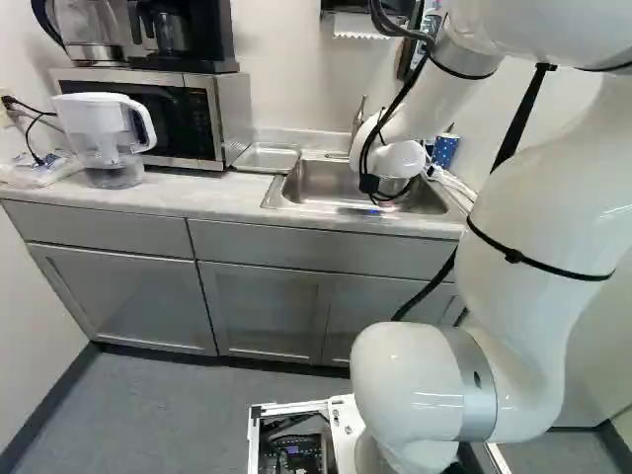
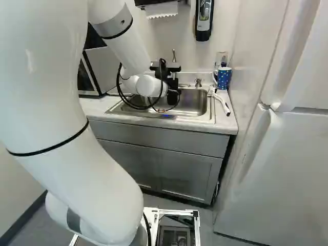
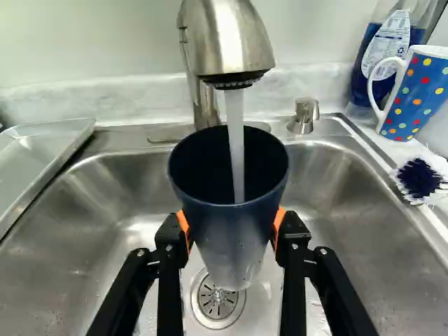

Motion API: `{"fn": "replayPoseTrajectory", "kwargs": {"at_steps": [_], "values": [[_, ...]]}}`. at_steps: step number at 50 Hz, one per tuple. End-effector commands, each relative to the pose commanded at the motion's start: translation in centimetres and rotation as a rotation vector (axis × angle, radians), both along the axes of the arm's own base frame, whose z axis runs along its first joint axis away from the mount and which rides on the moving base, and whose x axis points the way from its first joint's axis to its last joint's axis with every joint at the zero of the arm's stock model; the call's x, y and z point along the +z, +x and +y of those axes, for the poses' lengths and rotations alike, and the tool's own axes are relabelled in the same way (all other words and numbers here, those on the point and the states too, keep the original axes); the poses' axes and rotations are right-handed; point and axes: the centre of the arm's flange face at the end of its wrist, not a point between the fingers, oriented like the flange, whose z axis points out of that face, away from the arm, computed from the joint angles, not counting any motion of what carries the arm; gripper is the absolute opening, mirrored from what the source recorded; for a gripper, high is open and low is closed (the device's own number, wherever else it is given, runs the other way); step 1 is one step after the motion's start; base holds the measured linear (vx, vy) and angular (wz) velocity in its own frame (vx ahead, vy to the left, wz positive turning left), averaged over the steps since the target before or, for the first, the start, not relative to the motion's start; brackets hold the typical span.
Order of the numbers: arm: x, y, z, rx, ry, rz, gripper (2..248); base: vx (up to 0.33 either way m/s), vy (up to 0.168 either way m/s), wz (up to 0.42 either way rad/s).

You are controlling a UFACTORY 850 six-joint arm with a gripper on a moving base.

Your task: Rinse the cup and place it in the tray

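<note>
Only the wrist view lets me see clearly into the cup (image 3: 238, 231), with water (image 3: 236, 150) running from the faucet (image 3: 234, 38) into its mouth. The black hand (image 2: 172, 84) is clamped on it, an orange pad (image 3: 183, 227) pressed to either side, over the sink (image 3: 105, 210) and close to the drain (image 3: 218, 301). The left base view alone takes in the white-lidded pitcher (image 1: 102, 133) at upper left; the right base view alone has the white fridge (image 2: 287, 169) filling its right side.

The pale worktop (image 1: 197, 202) runs over grey cabinets (image 1: 262, 301), with a microwave (image 1: 188, 114) at upper left of the left base view. Between that and the sink sits a shallow clear tray (image 1: 265, 157). Over at upper right of the right base view stands a spotted mug (image 2: 223, 78).

The cup itself is plain and tapered, deep navy at the rim and inside, paling to a misty grey toward its base, mouth upward.
</note>
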Motion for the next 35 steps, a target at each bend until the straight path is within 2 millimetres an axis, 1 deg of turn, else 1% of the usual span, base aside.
{"fn": "replayPoseTrajectory", "kwargs": {"at_steps": [35], "values": [[0.0, 0.0, 0.0, 0.0, 0.0, 0.0, 125, 0.0, 0.0, 0.0]]}}
